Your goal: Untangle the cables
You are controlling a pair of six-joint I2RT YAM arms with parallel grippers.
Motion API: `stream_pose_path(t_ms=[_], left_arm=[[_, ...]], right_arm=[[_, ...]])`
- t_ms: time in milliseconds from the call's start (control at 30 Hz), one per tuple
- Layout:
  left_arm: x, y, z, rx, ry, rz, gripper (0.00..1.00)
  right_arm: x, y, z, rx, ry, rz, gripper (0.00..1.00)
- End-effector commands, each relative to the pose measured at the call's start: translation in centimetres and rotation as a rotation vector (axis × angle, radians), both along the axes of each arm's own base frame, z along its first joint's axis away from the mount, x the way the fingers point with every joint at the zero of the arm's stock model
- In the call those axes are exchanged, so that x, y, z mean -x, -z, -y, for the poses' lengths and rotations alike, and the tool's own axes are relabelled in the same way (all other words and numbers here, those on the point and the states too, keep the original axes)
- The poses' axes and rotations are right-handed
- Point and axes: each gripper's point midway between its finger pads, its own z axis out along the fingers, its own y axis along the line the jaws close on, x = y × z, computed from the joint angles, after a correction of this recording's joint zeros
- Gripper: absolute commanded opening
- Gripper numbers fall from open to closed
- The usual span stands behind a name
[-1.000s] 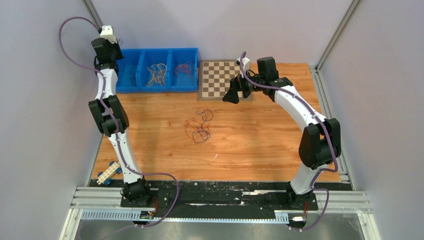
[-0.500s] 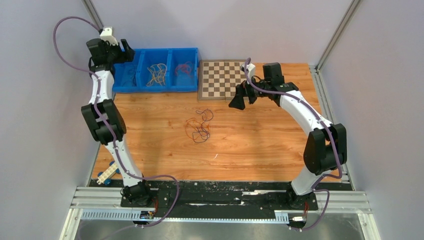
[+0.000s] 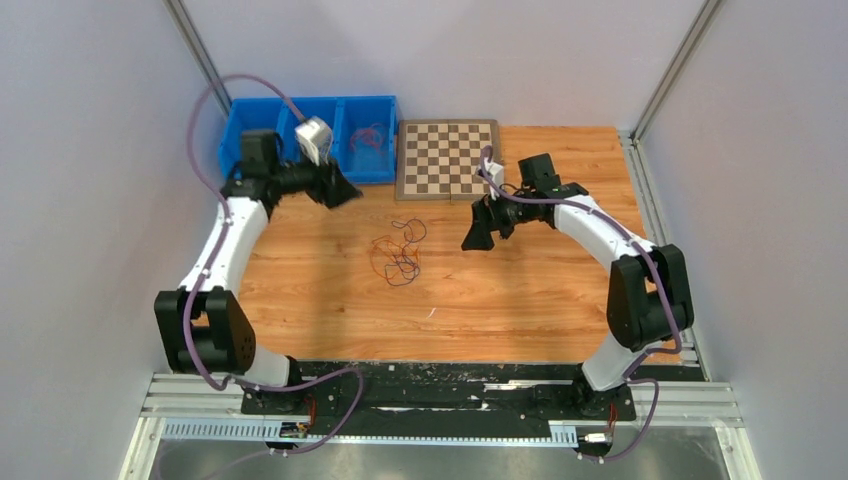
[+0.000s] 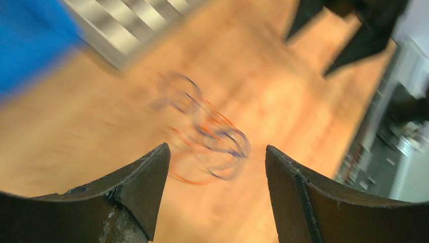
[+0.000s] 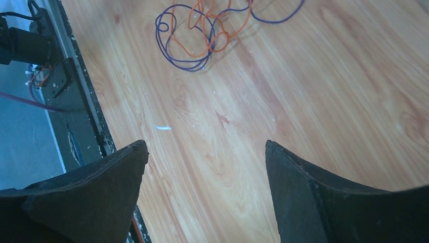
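Tangled cables (image 3: 398, 252), orange and dark purple strands looped into each other, lie flat on the wooden table (image 3: 520, 300) roughly mid-table, nearer the far side, in front of the chessboard (image 3: 448, 160). Nothing is touching them. The left tool (image 3: 338, 190) is up off the table at the near front of the blue bin (image 3: 372, 176), to the left of the tangle and well apart from it. Its jaws are spread wide with nothing between them. The left wrist view is motion-blurred but shows the same tangle (image 4: 207, 136) past the parted left tool (image 4: 216, 152), with blue bin and checker squares at the upper left. The right tool (image 3: 475, 232) hangs to the right of the tangle, near the chessboard's front right corner, pointed down and left, apart from the cables. In the right wrist view the right tool (image 5: 206, 147) is also wide open and empty, bare table under it, and the cables (image 5: 202, 30) sit beyond it at the top of the view. A reddish wire (image 3: 370, 137) sits in the bin's right compartment. The other compartments are partly hidden by the left arm, contents unclear.
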Motion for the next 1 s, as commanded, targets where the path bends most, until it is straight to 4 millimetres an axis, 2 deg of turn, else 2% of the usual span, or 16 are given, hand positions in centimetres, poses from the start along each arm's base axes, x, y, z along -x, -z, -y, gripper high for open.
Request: stream_pose_path(t_ms=[0,33,100,233,433,600,700,767,833,967], left_arm=[[6.2,6.3,4.0,0.020,0.116,-0.179,0.76],[6.9,6.9,4.8,0.021,0.127,-0.209,0.76],[7.3,8.6,5.2,0.031,0.104,-0.280,0.74],[7.3,11.5,5.2,0.053,0.040,-0.416,0.73],[7.2,13.3,5.6,0.084,0.016,-0.489,0.76],[5.1,14.7,4.9,0.042,-0.068,-0.505,0.73],[3.6,16.3,4.1,0.008,-0.178,-0.538,0.70],[2.9,17.2,3.5,-0.004,-0.249,-0.562,0.72],[2.3,17.9,3.1,-0.005,-0.315,-0.580,0.74],[1.2,19.2,2.7,0.014,-0.411,-0.622,0.76]], right_arm=[[-1.4,0.4,-4.1,-0.038,-0.046,-0.021,0.83],[-1.8,0.8,-4.9,-0.035,-0.046,-0.031,0.82],[-2.8,1.5,-6.6,-0.034,-0.033,-0.056,0.80],[-5.0,3.2,-9.5,-0.020,-0.001,-0.071,0.77],[-7.7,5.5,-13.1,0.025,0.067,-0.051,0.78],[-8.8,7.5,-14.5,0.057,0.102,-0.052,0.76],[-8.9,8.8,-15.1,0.090,0.101,-0.032,0.75],[-8.8,9.8,-15.4,0.121,0.095,-0.012,0.73],[-8.7,10.7,-15.5,0.154,0.096,0.007,0.70],[-8.2,12.2,-15.2,0.194,0.105,0.004,0.58]])
